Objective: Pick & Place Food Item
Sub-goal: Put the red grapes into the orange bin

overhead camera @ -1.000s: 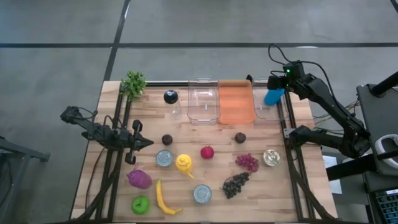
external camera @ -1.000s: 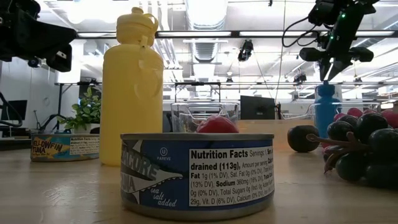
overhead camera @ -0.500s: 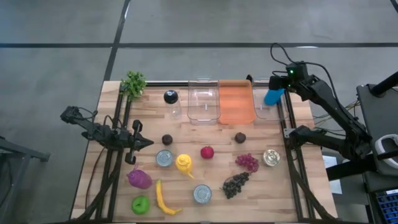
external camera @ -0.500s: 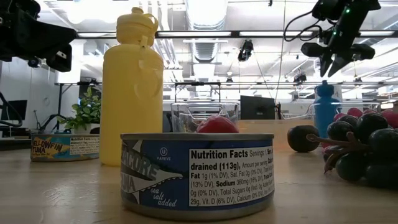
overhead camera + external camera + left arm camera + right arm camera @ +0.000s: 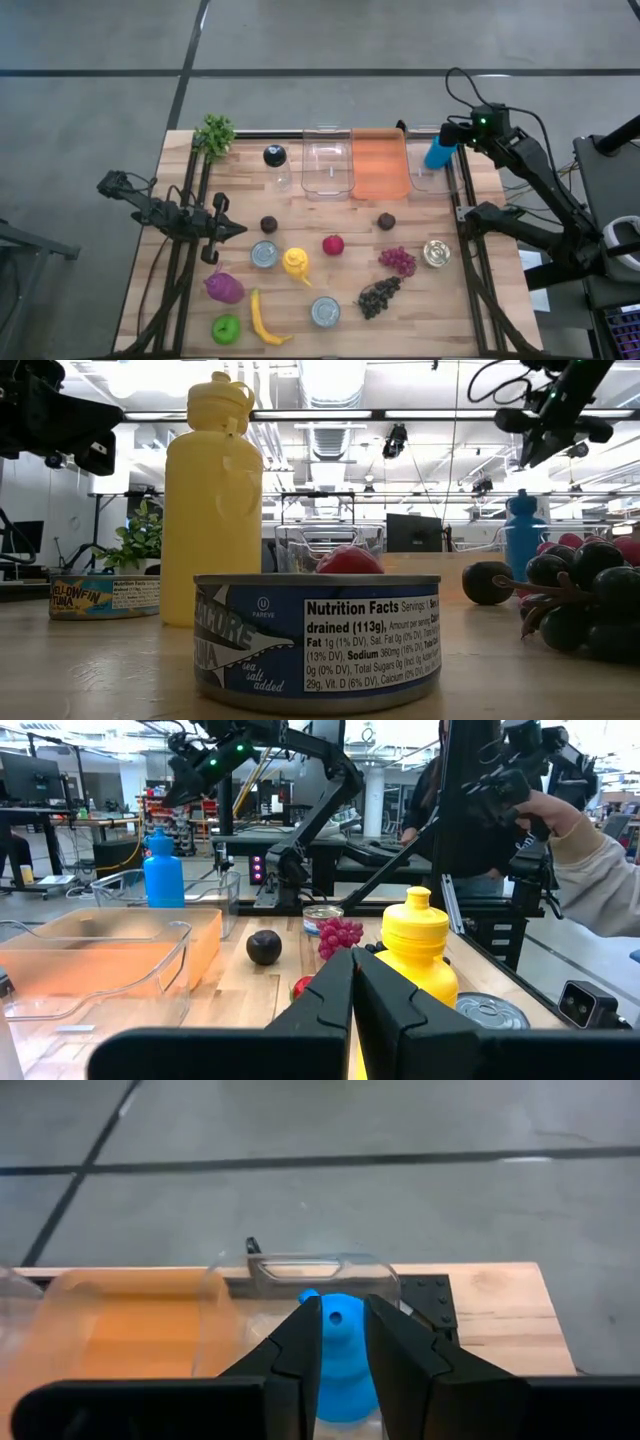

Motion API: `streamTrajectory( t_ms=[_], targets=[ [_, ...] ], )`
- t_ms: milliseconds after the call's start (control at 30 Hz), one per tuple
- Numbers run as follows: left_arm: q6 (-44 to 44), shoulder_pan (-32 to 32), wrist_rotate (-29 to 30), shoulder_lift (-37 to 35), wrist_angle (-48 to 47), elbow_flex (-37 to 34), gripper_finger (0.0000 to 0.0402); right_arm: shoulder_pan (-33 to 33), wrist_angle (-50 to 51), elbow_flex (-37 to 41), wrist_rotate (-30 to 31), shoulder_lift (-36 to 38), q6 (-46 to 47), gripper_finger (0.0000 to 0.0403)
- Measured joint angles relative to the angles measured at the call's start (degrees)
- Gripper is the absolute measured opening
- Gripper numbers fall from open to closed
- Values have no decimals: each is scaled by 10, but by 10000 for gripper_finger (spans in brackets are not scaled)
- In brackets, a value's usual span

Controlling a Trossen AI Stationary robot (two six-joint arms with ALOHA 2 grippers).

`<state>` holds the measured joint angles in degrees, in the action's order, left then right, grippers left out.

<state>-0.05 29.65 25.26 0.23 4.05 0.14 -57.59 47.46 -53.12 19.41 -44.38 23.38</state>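
Note:
A blue bottle [image 5: 437, 153] stands upright in a clear bin [image 5: 424, 178] at the table's far right corner. My right gripper [image 5: 452, 131] hovers part open just above it. In the right wrist view the bottle's cap [image 5: 340, 1323] shows between the fingers, just below them. In the low view the right gripper [image 5: 548, 432] is just above the bottle [image 5: 525, 536]. My left gripper [image 5: 226, 229] waits shut above the table's left side; its fingers [image 5: 352, 982] are closed together. A red fruit [image 5: 333, 244], purple grapes [image 5: 398, 260] and dark grapes [image 5: 380, 296] lie mid-table.
An orange bin [image 5: 380, 165] and a clear bin [image 5: 328, 163] sit along the far edge. A yellow bottle [image 5: 295, 263], tins [image 5: 264, 254] [image 5: 325, 312] [image 5: 436, 253], two dark plums [image 5: 268, 224] [image 5: 386, 221], a purple bottle, a green pepper [image 5: 226, 328] and greens [image 5: 214, 133] are scattered about. A person's sleeve [image 5: 600, 880] shows beyond the table.
My right gripper has risen and closed a little, staying over the blue bottle. The bottle has stayed upright in its clear bin.

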Motion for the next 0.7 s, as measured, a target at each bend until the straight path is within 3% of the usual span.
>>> streamTrajectory(
  t_ms=[333, 700],
  targets=[
    [-4, 0, 0, 0, 0, 0, 16, 57, 0, 0, -3, 73, -7, 79],
    [-16, 0, 0, 0, 28, 0, 14, 162, 0, 0, -45, 120, -6, 94]
  ],
)
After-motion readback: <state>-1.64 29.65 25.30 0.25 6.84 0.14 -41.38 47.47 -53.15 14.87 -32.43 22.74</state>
